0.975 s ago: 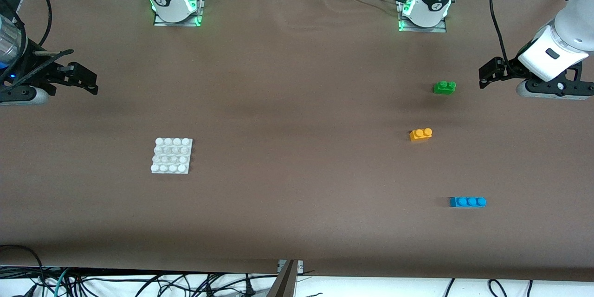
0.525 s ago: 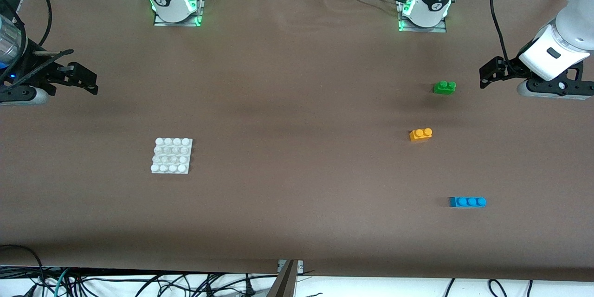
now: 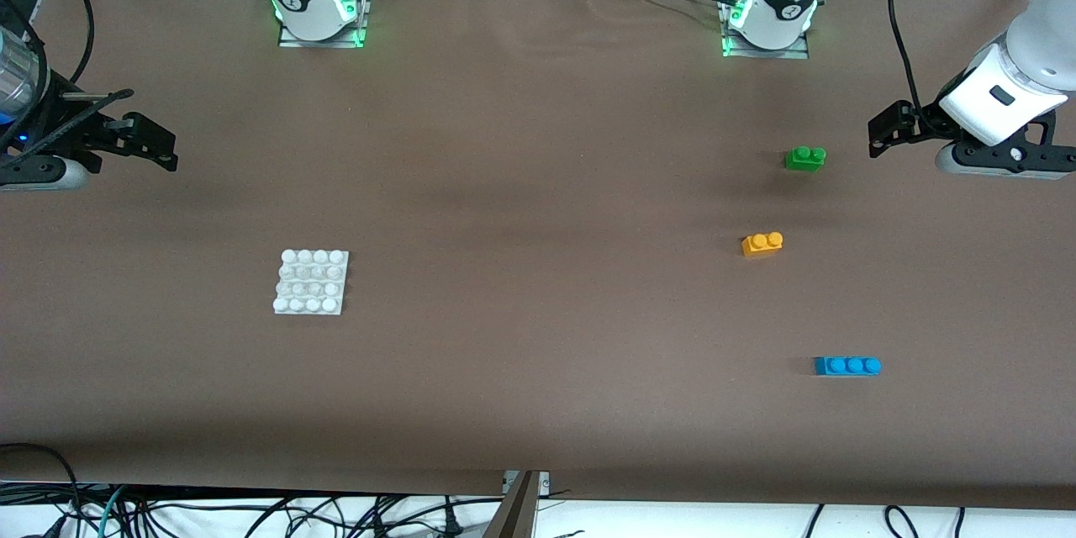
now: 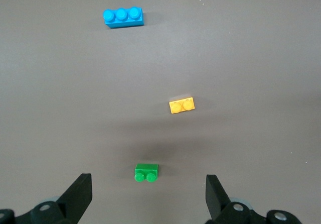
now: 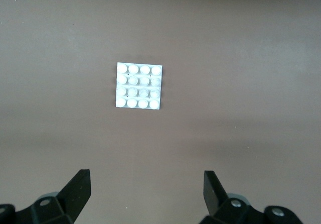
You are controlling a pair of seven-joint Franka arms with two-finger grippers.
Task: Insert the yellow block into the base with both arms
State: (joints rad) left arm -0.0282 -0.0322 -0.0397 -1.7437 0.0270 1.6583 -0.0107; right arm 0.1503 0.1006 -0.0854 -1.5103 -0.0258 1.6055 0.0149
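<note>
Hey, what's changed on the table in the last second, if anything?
Almost nothing. The left gripper, up over the table's left-arm end, has barely shifted; its jaws are open and empty, like the right gripper. The yellow block, green brick, blue brick and base stayed put.

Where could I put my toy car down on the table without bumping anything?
The widest bare patch is the brown table between the base and the yellow block. The strip along the front camera's edge is bare too. It is busier toward the left arm's end, where the green brick, yellow block and blue brick lie apart.
</note>
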